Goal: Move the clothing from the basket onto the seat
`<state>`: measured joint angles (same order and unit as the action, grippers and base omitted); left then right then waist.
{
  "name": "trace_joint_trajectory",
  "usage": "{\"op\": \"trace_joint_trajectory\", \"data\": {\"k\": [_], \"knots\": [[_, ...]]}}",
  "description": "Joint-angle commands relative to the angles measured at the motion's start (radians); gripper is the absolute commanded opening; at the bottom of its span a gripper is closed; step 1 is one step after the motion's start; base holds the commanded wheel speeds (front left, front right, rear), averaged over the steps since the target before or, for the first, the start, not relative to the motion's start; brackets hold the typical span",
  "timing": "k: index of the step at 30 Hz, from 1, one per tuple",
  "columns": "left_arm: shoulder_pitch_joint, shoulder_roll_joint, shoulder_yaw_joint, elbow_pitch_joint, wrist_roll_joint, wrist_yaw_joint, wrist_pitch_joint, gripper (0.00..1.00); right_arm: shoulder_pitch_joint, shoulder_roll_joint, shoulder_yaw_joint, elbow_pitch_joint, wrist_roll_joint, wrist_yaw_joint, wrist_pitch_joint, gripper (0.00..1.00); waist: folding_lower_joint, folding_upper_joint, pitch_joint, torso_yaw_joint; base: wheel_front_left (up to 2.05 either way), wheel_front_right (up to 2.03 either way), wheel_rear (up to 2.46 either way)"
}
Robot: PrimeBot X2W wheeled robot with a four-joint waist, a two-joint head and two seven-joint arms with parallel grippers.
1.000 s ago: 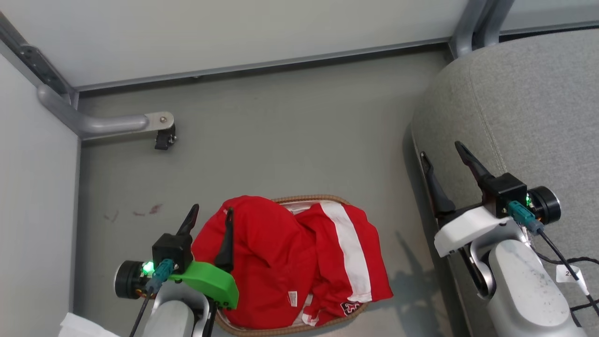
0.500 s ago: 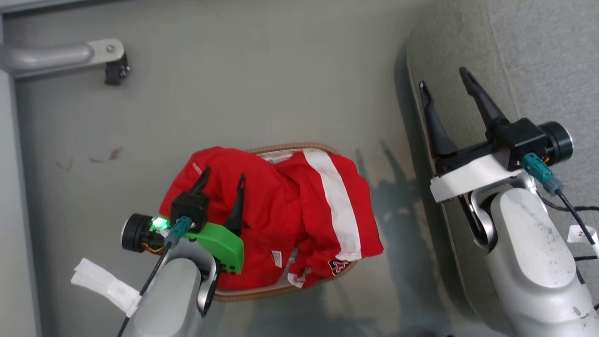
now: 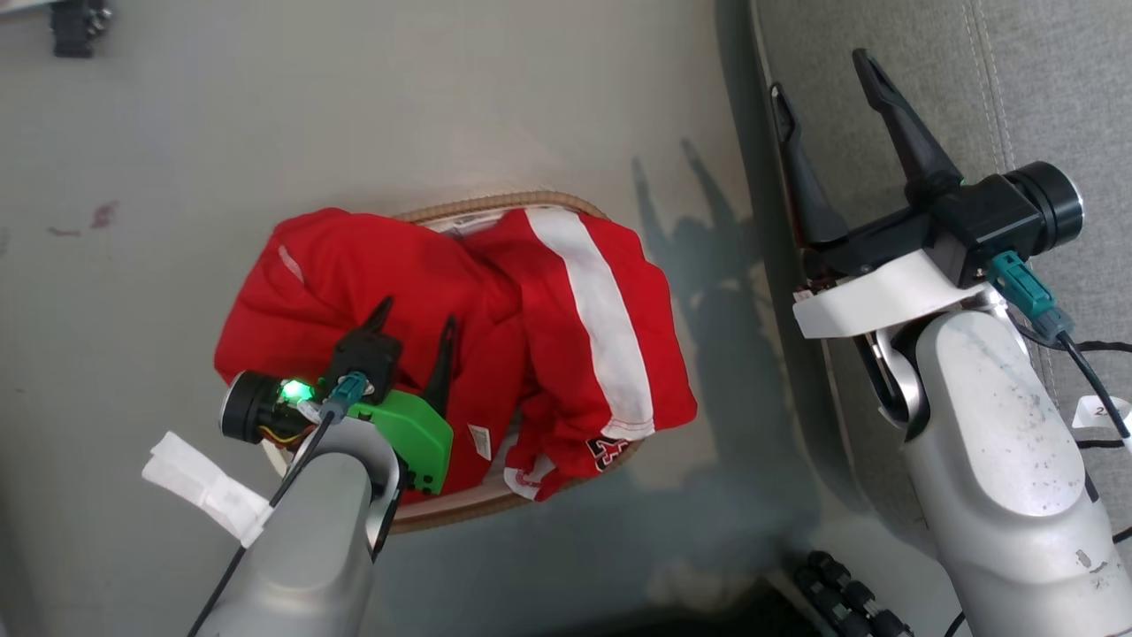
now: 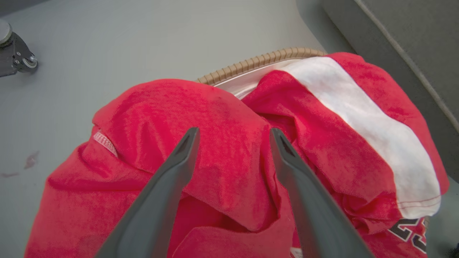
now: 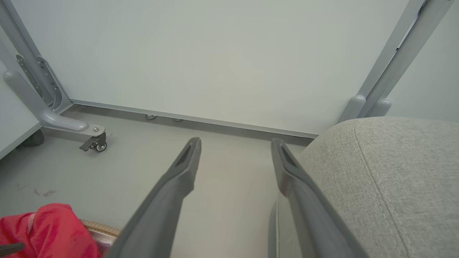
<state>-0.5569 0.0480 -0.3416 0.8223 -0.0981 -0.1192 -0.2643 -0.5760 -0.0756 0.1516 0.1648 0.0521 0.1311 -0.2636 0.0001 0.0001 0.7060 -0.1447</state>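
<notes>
The clothing is heaped on the basket: a plain red garment (image 3: 336, 274) (image 4: 179, 107) on the left and one with a broad white stripe (image 3: 584, 292) (image 4: 358, 118) and a small logo on the right. Parts of the basket's brown woven rim (image 3: 495, 202) (image 4: 258, 61) show around the heap. My left gripper (image 3: 417, 311) (image 4: 233, 130) is open just above the plain red garment, holding nothing. My right gripper (image 3: 818, 72) (image 5: 235, 141) is open and empty over the left edge of the grey seat (image 3: 1044, 88) (image 5: 387, 172).
The basket stands on grey floor (image 3: 265, 115) just left of the seat. A frame leg with a caster (image 5: 95, 143) (image 4: 14, 53) stands at the far left, before a white wall panel (image 5: 215, 53). A black ribbed part (image 3: 849, 593) lies at the bottom right.
The head camera has tipped down, so the whole picture has slid. My left gripper has moved from the heap's left edge to over the plain red garment, still open. The right gripper stays open.
</notes>
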Motion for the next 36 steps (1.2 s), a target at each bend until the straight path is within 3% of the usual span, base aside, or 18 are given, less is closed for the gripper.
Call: {"op": "trace_joint_trajectory", "data": {"k": [1, 8, 14, 21, 23, 24, 36], "knots": [[-0.030, 0.008, -0.003, 0.022, 0.012, -0.004, 0.000, 1.00, -0.017, 0.002, 0.002, -0.010, -0.007, -0.001, -0.002, 1.00, -0.0001, -0.0001, 0.063, -0.045, 0.00, 0.00, 0.00], [-0.088, 0.022, -0.023, 0.134, 0.028, -0.007, 0.000, 1.00, -0.037, 0.010, 0.014, -0.033, -0.008, -0.001, -0.002, 1.00, -0.0001, -0.0001, 0.121, -0.069, 0.00, 0.00, 0.00], [-0.149, 0.023, -0.023, 0.276, 0.033, 0.022, 0.000, 1.00, -0.050, 0.015, 0.017, -0.044, -0.009, -0.001, -0.002, 1.00, -0.0001, -0.0001, 0.153, -0.078, 0.00, 0.00, 0.00], [-0.215, 0.017, -0.042, 0.418, 0.023, 0.011, 0.019, 1.00, -0.051, 0.020, 0.023, -0.045, 0.000, -0.001, -0.002, 1.00, -0.0001, -0.0001, 0.169, -0.080, 0.00, 0.00, 0.00], [-0.227, 0.015, -0.061, 0.436, 0.035, 0.006, 0.037, 0.40, -0.052, 0.021, 0.023, -0.041, 0.002, -0.001, -0.002, 1.00, -0.0001, -0.0001, 0.170, -0.079, 0.00, 0.00, 0.00], [-0.234, 0.014, -0.075, 0.440, 0.044, 0.005, 0.039, 0.00, -0.052, 0.022, 0.022, -0.038, 0.003, -0.001, -0.002, 1.00, -0.0001, -0.0001, 0.168, -0.077, 0.00, 0.00, 0.00], [-0.157, 0.006, -0.083, 0.440, -0.011, 0.003, 0.003, 0.00, -0.012, 0.022, 0.020, 0.023, 0.009, -0.001, -0.002, 1.00, -0.0001, -0.0001, 0.016, -0.061, 0.00, 0.00, 0.00]]}}
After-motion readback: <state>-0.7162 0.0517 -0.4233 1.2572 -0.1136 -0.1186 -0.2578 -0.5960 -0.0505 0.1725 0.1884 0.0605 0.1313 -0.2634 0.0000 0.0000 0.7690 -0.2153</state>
